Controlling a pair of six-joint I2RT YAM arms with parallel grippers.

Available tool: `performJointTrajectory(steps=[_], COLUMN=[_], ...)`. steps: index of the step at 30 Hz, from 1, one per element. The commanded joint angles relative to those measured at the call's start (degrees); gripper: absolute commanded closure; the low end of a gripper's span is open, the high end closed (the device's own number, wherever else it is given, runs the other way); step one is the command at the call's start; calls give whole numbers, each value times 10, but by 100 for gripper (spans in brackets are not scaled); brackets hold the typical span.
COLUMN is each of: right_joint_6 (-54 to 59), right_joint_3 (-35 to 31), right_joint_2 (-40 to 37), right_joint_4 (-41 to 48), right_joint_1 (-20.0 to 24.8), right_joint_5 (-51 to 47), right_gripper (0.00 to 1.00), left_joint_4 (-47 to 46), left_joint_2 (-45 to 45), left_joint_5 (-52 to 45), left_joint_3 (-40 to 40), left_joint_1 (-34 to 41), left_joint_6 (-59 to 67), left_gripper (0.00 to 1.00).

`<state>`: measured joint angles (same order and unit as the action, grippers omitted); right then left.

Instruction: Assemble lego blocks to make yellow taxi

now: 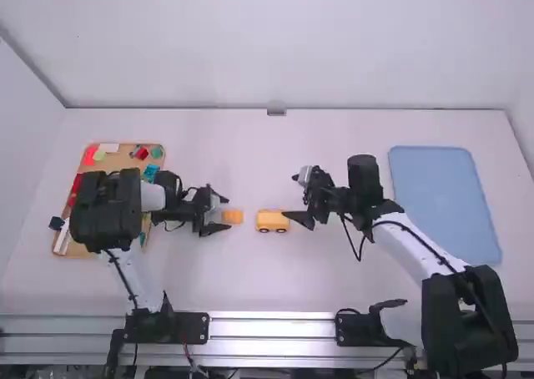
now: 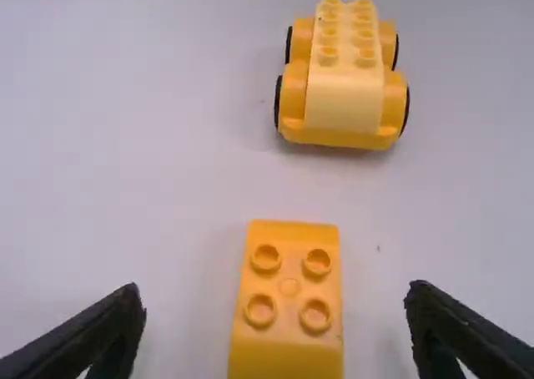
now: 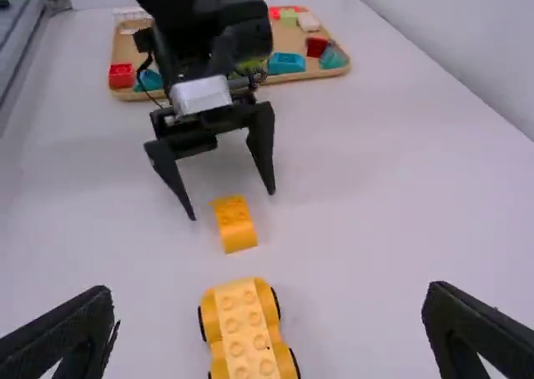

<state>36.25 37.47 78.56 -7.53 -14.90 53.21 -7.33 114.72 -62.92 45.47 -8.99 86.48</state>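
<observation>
On the tabletop (image 1: 275, 279) there are one yellow car base (image 2: 344, 95) with four wheels (image 2: 405, 114), near the spread right pincer (image 1: 294, 198), and one four-stud yellow block (image 2: 289, 354), at the opening of the spread left pincer (image 1: 224, 213).

left pincer (image 1: 226, 213) spread wide | right pincer (image 1: 289, 197) spread wide | tips facing, apart

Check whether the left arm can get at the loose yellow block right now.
Probably yes: its gripper is open and pointed at the block, with nothing in the way.
</observation>
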Motion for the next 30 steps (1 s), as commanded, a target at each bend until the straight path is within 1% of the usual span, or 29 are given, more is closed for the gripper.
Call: performJointTrajectory(steps=[1, 2, 5, 9, 14, 16, 19, 20, 21, 23, 25, 29, 30], right_joint_6=[0, 0, 0, 0, 0, 0, 0, 0, 0, 0, 2, -10, -18], right_joint_3=[-5, -5, -5, -5, -5, -5, -5, -5, -5, -5, -5, -5, -5], right_joint_2=[-10, -10, -10, -10, -10, -10, -10, -10, -10, -10, -10, -10, -10], right_joint_4=[-1, -2, -2, -2, -2, -2, -2, -2, -2, -2, -2, 0, 0], right_joint_1=[3, 3, 3, 2, -2, -1, -1, -2, -1, 0, 3, 12, 15], right_joint_5=[8, 8, 8, 8, 8, 8, 8, 8, 8, 7, 8, 8, 8], right_gripper=[2, 2, 2, 2, 2, 2, 2, 2, 2, 2, 2, 2, 2], left_joint_4=[2, 6, 15, 53, 102, 114, 112, 108, 108, 109, 111, 106, 107], left_joint_2=[6, 6, 6, 6, 6, 6, 6, 6, 6, 6, 6, 6, 6], left_joint_5=[4, 9, 10, 11, 25, 17, 17, 19, 19, 18, 16, -23, -40], left_joint_3=[-5, -9, -21, -38, -54, -59, -57, -56, -56, -57, -58, -56, -56], left_joint_1=[3, 3, 3, 3, 3, 4, 3, 3, 4, 4, 2, 5, 4], left_joint_6=[4, 4, 3, -13, -63, -60, -61, -61, -61, -57, -57, -34, -23], left_gripper=[31, 37, 34, 33, 35, 38, 50, 51, 57, 58, 62, 66, 70])
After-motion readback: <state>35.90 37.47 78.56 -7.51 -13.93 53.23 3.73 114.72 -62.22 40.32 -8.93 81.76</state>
